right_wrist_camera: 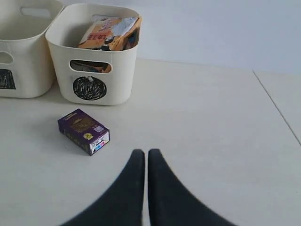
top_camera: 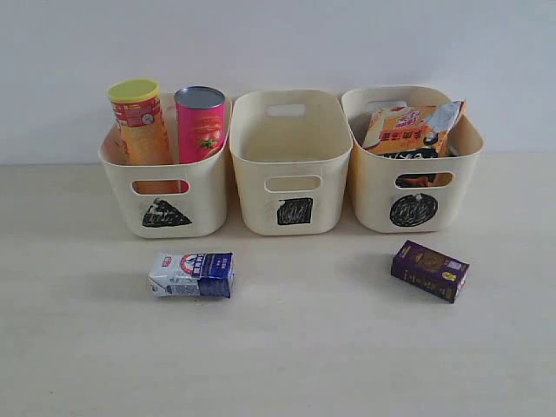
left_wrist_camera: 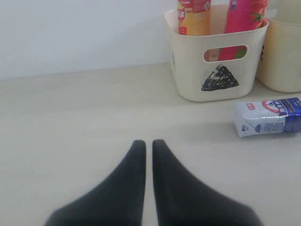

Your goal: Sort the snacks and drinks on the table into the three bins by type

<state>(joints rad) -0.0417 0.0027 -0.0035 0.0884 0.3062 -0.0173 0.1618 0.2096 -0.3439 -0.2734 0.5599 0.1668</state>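
While the left gripper and right gripper are each being held shut, the white carton and purple carton are being shown front-left and front-right of the square bin; a dark bag is being mostly hidden by the orange bag.

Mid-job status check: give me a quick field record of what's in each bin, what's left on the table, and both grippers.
triangle bin: yellow-orange tube and pink tube, both upright
square bin: nothing visible inside
circle bin: orange noodle bag on top, darker packaging beneath
on table: white-and-blue carton lying before the triangle bin; purple carton lying before the circle bin
left gripper: shut, holding nothing
right gripper: shut, holding nothing
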